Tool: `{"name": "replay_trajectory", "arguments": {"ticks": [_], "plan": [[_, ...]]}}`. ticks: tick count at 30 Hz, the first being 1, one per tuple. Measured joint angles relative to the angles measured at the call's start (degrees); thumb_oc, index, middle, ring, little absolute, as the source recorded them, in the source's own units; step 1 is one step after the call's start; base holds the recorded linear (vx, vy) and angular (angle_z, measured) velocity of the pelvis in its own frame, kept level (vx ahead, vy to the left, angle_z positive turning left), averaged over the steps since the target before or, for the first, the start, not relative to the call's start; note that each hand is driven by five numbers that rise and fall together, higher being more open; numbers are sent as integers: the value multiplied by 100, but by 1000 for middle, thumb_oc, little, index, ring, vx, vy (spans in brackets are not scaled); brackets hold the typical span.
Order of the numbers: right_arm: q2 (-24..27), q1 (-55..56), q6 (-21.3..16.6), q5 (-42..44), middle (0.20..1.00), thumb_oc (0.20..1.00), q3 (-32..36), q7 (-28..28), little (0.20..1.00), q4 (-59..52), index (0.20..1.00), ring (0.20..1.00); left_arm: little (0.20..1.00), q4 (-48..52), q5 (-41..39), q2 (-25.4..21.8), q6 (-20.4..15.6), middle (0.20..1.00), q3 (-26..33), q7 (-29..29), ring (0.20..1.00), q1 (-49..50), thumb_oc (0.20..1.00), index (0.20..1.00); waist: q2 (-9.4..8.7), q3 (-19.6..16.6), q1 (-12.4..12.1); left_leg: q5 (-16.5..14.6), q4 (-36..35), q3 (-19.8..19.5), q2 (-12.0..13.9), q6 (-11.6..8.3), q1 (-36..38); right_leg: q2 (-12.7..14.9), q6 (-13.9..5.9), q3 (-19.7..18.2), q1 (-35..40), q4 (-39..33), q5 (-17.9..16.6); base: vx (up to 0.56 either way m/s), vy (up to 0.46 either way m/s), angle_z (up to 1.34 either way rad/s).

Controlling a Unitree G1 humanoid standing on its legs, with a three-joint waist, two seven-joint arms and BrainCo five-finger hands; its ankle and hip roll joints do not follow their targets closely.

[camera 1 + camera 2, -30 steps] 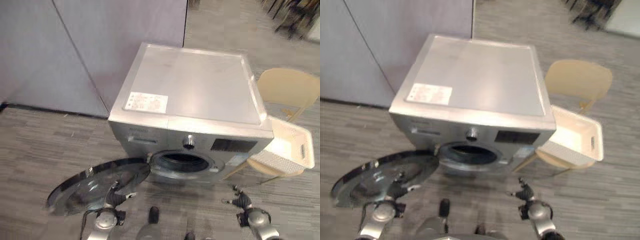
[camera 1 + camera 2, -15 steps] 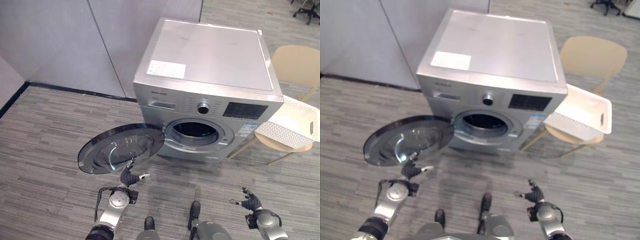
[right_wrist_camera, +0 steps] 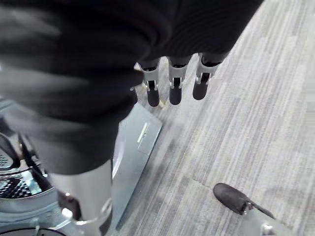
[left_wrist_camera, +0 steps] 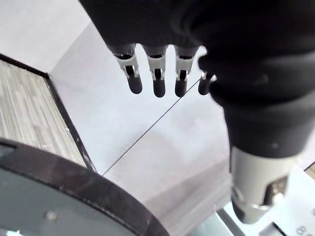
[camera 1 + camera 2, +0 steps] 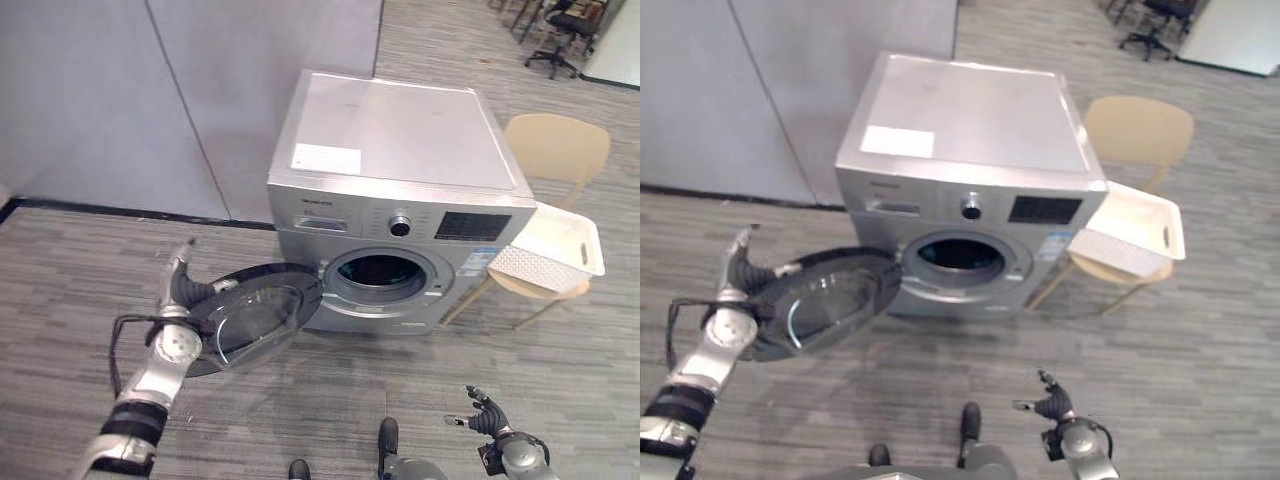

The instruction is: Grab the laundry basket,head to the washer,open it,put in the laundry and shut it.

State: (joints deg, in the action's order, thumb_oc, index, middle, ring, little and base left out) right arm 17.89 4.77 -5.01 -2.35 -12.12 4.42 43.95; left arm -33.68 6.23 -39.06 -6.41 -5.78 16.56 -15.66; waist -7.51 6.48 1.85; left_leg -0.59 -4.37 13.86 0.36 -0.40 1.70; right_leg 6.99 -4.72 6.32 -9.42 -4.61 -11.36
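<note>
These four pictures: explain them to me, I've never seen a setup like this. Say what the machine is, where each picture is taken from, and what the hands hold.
A two-armed humanoid robot stands before a washer on a grey floor. Two pictures come from cameras in its head, looking down; the other two come from cameras on its wrists, looking along each hand. The washer's round door hangs open. The left hand is raised at the door's outer edge with straight fingers; whether it touches the door I cannot tell. The right hand hangs low over the floor, fingers relaxed, holding nothing. To the washer's right, a white laundry basket sits on a beige chair.
</note>
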Motion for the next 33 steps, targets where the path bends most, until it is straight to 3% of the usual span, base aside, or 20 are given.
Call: {"name": "replay_trajectory", "arguments": {"ticks": [6, 9, 12, 15, 16, 17, 18, 20, 23, 26, 33], "plan": [[121, -83, 14, 1, 1000, 1000, -194, -99, 1000, -25, 1000, 1000, 1000, -1303, 116, -355, 84, 1000, -295, -43, 1000, -489, 1000, 1000, -240, 124, 143, -52, 349, 41, 32, -16, -482, 0, -39, -31, -365, 1, -35, -49, 40, -4], [132, -155, 7, 1, 1000, 1000, -193, -100, 1000, -48, 1000, 1000, 1000, -1560, 94, -352, 72, 1000, -317, -139, 1000, -485, 1000, 1000, -275, 222, 145, -90, 386, 41, 29, -34, -509, -56, 92, -62, -383, 6, -228, -35, 45, -8], [142, -378, -1, 3, 1000, 1000, -185, -100, 1000, -61, 1000, 1000, 1000, -2102, 90, -348, 73, 1000, -269, -222, 1000, -549, 1000, 1000, -270, 465, 144, -236, 642, 173, 120, -12, -691, -109, -233, -204, -547, 11, -549, -3, 21, -27], [143, -302, 25, 2, 1000, 1000, -190, -118, 1000, -15, 1000, 1000, 1000, -1842, 74, -210, 69, 1000, -126, -299, 1000, -424, 1000, 1000, -223, 555, 115, -238, 632, 158, 125, 35, -697, -31, -287, -119, -516, 8, -445, 11, 3, 11], [138, -200, 28, 2, 1000, 1000, -187, -121, 1000, -3, 1000, 1000, 1000, -1591, 65, 29, 79, 1000, -16, -279, 1000, -262, 1000, 1000, -226, 555, 101, -237, 628, 130, 82, 39, -674, 53, -182, 16, -427, 7, -5, 36, -3, 26], [130, -186, 45, 2, 1000, 1000, -177, -120, 1000, 20, 1000, 1000, 1000, -1082, 51, 308, 87, 1000, 232, -203, 1000, 69, 1000, 1000, -154, 589, 47, -230, 623, 97, 85, 25, -608, 44, -84, 81, -386, 42, 56, 40, -17, 29], [112, -164, 58, 1, 1000, 1000, -110, -98, 1000, 7, 1000, 1000, 1000, -105, -58, 918, 131, 1000, 366, -43, 1000, 815, 1000, 1000, 25, 654, -99, -221, 536, 33, 94, 6, -427, -4, -33, 103, -218, 19, -7, 65, -37, 18], [112, -179, 59, 1, 1000, 1000, -68, -101, 1000, -19, 1000, 1000, 1000, 460, -113, 1347, 117, 1000, 320, -142, 1000, 1357, 1000, 1000, 206, 617, -235, -223, 459, -42, 102, 3, -315, -32, 27, 127, -100, 7, -49, 57, -48, 10], [78, -322, 54, -1, 1000, 1000, 68, -84, 1000, -56, 1000, 1000, 1000, 1207, -174, 1732, 126, 1000, -68, -480, 1000, 2007, 1000, 1000, 259, 606, -330, -209, 357, -60, 108, -10, -163, -49, 36, 138, 8, 4, -43, 38, -63, 5], [41, -436, 70, 0, 1000, 1000, 55, -83, 1000, -78, 1000, 1000, 1000, 1331, -479, 1825, 144, 1000, -864, -1097, 1000, 2059, 1000, 1000, 237, 591, -337, -203, 327, -67, 94, -16, -55, -15, 35, 142, 119, 2, -37, 10, -74, 5], [-143, -323, 144, 5, 1000, 1000, -26, -51, 1000, -180, 1000, 1000, 1000, 1462, -1314, 1957, 204, 1000, -1802, -1668, 1000, 1223, 1000, 1000, 265, 534, 96, -160, 250, 140, -17, 43, -61, 31, -3, -71, -50, 1, -15, -14, -23, -15]]}}
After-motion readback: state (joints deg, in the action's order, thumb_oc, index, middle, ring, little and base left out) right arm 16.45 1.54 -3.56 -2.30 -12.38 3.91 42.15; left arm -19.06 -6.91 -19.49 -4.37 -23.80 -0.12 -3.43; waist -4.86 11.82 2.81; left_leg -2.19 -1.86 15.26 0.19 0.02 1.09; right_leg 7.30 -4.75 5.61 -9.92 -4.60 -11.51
